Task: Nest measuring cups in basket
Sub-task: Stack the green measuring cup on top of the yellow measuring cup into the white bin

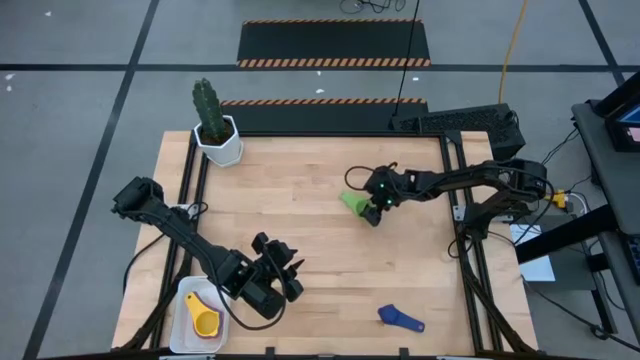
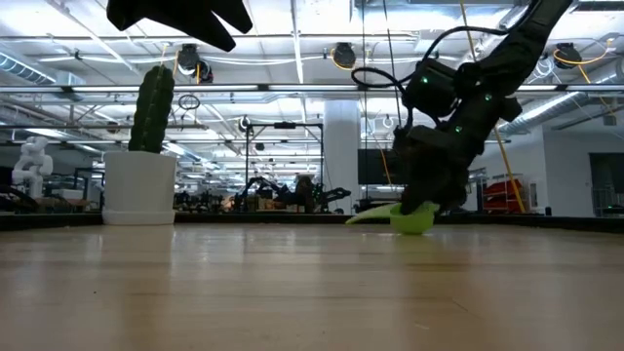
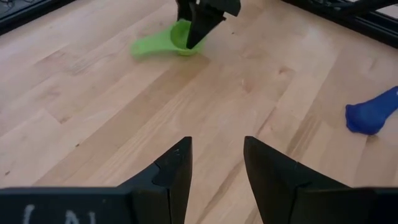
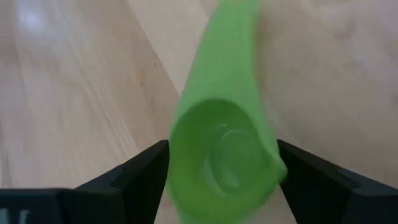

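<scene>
A green measuring cup [image 1: 350,201] lies on the wooden table right of its middle, bowl toward my right gripper [image 1: 372,210], handle pointing away from it. That gripper is open, and its fingers stand on either side of the cup's bowl [image 4: 224,162]. My left gripper [image 1: 288,282] hangs open over the near left of the table with nothing between its fingers [image 3: 217,168]. Beside it, at the near left corner, the white basket [image 1: 187,300] holds a yellow cup [image 1: 205,322] with something orange behind it. A dark blue cup [image 1: 402,319] lies near the front edge. My right gripper slants down over the green cup, one finger [image 4: 140,177] on each side of the bowl [image 4: 186,149], which sits on the table. The fingers' inner edges come right up to the bowl's rim; whether they touch it, I cannot tell.
A white hexagonal pot with a cactus [image 1: 215,130] stands at the far left corner. Bare wood lies between the two grippers and around the dark blue cup [image 3: 373,112]. Black frame rails run along the table's left and right edges.
</scene>
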You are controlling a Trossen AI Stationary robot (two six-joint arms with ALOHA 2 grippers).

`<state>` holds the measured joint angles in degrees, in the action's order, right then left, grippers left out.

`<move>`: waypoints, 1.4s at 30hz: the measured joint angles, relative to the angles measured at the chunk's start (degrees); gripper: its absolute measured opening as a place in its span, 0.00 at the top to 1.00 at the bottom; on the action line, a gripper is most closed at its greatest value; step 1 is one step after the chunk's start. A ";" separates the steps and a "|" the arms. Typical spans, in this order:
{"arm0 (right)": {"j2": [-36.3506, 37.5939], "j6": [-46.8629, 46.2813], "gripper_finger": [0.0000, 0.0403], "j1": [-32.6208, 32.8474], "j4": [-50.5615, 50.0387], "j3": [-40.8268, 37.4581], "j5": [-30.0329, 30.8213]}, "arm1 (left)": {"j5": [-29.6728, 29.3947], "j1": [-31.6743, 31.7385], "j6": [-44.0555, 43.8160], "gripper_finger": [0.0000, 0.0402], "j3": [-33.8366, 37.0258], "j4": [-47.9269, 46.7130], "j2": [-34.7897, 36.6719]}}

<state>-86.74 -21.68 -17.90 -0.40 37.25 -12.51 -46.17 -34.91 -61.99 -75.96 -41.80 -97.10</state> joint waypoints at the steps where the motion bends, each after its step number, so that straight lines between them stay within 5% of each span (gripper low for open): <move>1: 0.00 -0.42 0.34 0.08 -0.07 -0.52 0.04 | 0.00 -0.07 0.01 0.63 0.00 0.06 0.00; 26: 0.40 1.25 0.96 5.76 9.75 -4.26 -0.07 | -1.39 0.63 0.48 0.63 0.00 0.12 0.00; 30: 2.69 4.50 0.98 8.03 13.71 -4.24 0.45 | -2.70 1.68 1.30 0.63 0.00 1.59 -0.34; 42: 14.43 11.95 0.99 18.79 23.82 -4.13 24.68 | -10.35 3.35 10.37 0.63 -0.15 11.76 3.84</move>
<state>-72.31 -9.73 0.89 23.42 33.12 12.17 -56.52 -31.56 -51.62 -76.12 -30.05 -93.26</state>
